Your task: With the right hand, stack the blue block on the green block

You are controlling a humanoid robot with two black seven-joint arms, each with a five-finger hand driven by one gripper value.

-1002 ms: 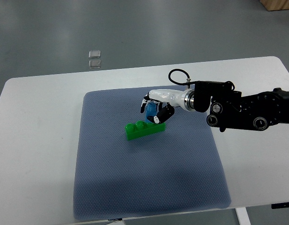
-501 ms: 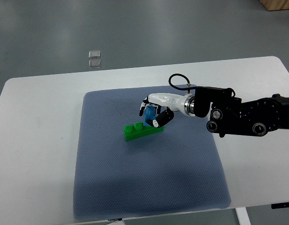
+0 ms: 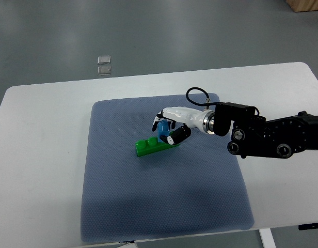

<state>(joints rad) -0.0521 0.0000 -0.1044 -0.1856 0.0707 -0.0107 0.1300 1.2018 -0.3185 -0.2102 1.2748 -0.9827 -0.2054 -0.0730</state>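
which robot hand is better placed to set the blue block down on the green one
Right. The right robot hand already grips the blue block directly over the green block on the mat. No left arm is in view.

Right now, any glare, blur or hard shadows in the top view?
Top view: sharp, evenly lit, no glare on the white table; only a soft shadow on the mat; the right hand partly hides the blue block above the green block.

The right hand [image 3: 169, 127] had a glossy white shell with black finger segments and pale fingertips. A silver ring joined its wrist to a boxy black forearm [image 3: 275, 137] bearing round metal-rimmed screws, and a thin black cable [image 3: 196, 93] looped above the wrist.
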